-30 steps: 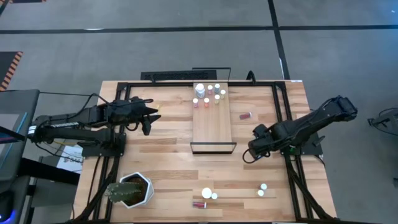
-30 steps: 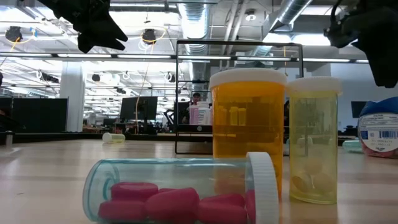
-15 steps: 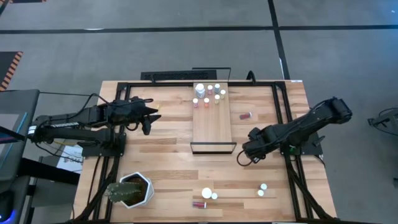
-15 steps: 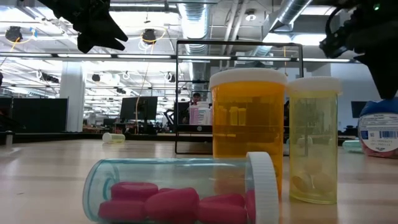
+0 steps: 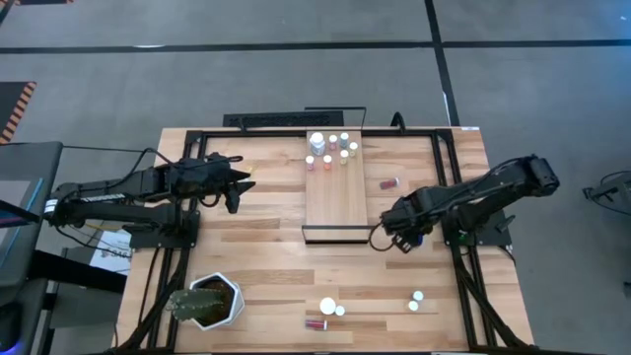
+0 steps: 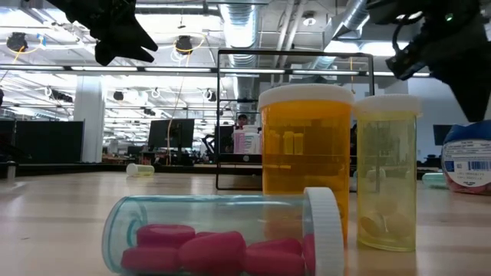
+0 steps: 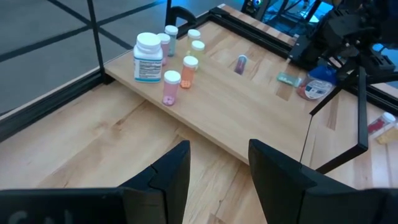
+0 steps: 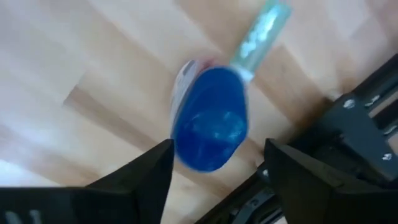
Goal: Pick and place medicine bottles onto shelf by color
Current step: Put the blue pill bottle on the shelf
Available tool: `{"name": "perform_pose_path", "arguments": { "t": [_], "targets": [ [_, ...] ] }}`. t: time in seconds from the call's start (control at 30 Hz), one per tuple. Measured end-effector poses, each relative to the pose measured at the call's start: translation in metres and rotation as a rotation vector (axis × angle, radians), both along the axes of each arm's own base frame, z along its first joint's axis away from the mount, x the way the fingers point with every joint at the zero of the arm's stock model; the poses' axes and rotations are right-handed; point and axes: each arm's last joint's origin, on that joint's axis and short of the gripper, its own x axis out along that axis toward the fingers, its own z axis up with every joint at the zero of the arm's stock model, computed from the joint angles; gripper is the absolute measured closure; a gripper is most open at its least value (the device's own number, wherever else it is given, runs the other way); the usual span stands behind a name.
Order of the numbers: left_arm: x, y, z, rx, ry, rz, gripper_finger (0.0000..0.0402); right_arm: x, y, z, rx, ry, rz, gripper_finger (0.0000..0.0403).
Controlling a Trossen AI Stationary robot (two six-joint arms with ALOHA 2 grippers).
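The light-wood shelf (image 5: 338, 192) lies mid-table, its thin dark frame (image 5: 338, 235) at the near short end. Several small bottles (image 5: 331, 148) stand on its far end. My right gripper (image 8: 217, 149) is open just right of the frame (image 5: 391, 232). It hangs over a wide blue bottle (image 8: 210, 118) standing upright on the table, one finger on either side of it. A teal vial (image 8: 261, 34) lies beside the bottle. My left gripper (image 5: 237, 187) is open and empty left of the shelf.
A red vial (image 5: 389, 182) lies right of the shelf. More bottles (image 5: 327, 307) (image 5: 416, 300) sit near the front edge; an orange one (image 6: 307, 153), a yellow one (image 6: 387, 176) and a lying pink-pill vial (image 6: 222, 238) show close up. A white plant pot (image 5: 209, 302) stands front left.
My right gripper has moved toward the table's left edge, closer to the shelf's framed near end, and now stands over the blue bottle. The bottle has stayed where it was.
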Motion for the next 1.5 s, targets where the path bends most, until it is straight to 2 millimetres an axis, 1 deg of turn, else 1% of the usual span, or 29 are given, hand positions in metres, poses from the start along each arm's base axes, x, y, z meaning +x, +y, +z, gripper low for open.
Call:
{"name": "perform_pose_path", "arguments": {
  "t": [0.1,0.17,0.27,0.47,0.63,0.73,0.9,1.33,1.4,1.5],
  "targets": [
    [0.000,0.000,0.000,-0.001,0.000,0.000,0.0252,0.001,-0.005,0.000,-0.006,-0.008,-0.014,0.0107],
    [0.000,0.000,0.000,-0.001,0.000,0.000,0.0252,0.003,-0.004,0.000,0.002,-0.029,0.017,0.0103],
    [0.000,0.000,0.000,-0.001,0.000,0.001,0.0252,0.007,0.001,-0.001,0.014,-0.065,0.069,0.0101],
    [0.000,0.000,0.000,-0.003,-0.001,0.001,0.0252,0.006,0.002,-0.004,-0.016,-0.067,0.090,0.0101],
    [0.000,0.000,0.000,-0.004,-0.001,0.002,0.0252,-0.005,-0.001,-0.024,-0.018,-0.004,0.080,0.0101],
    [0.000,0.000,0.000,-0.013,-0.005,0.007,0.0252,-0.007,0.000,-0.039,0.009,-0.024,0.051,0.0101],
    [0.000,0.000,0.000,-0.021,-0.009,0.012,0.0252,-0.009,0.000,-0.054,0.035,-0.050,0.027,0.0101],
    [0.000,0.000,0.000,-0.018,-0.010,0.026,0.0252,-0.002,0.003,-0.055,0.082,-0.114,0.050,0.0114],
    [0.000,0.001,0.000,-0.013,-0.009,0.036,0.0252,-0.001,0.003,-0.055,0.083,-0.123,0.066,0.0124],
    [0.000,0.001,0.000,-0.012,-0.009,0.038,0.0252,-0.001,0.003,-0.055,0.085,-0.129,0.092,0.0152]
  ]
}}
